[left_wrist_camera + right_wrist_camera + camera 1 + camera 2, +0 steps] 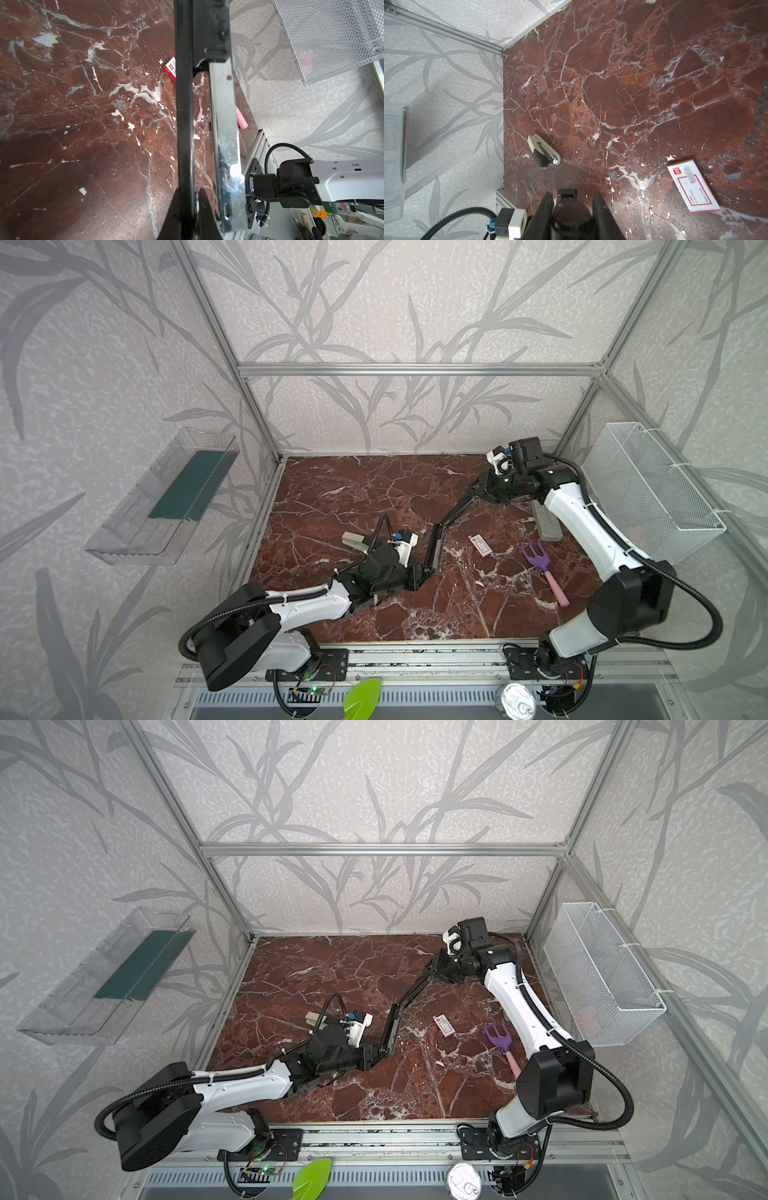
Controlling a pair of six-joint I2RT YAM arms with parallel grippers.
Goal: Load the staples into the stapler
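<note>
1. Counter (353,489): red-brown marble surface.
2. Stapler (435,547): black, swung open at its hinge, spanning from one pincer to the other.
3. Left pincer (419,572): clenched on the stapler's nearer end.
4. Right pincer (478,491): grasping the stapler's farther end.
5. Staples (480,545): white-and-red box lying flat on the counter, near the stapler's right side, untouched.

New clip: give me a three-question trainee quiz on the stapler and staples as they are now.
1. True or false: the staples box lies on the table, held by no gripper.
2. What holds the opened stapler? A) left only B) right only C) both
3. Fill in: the purple toy rake has a ____ handle.
Key: 1 true; 2 C, left gripper and right gripper; 3 pink.
</note>
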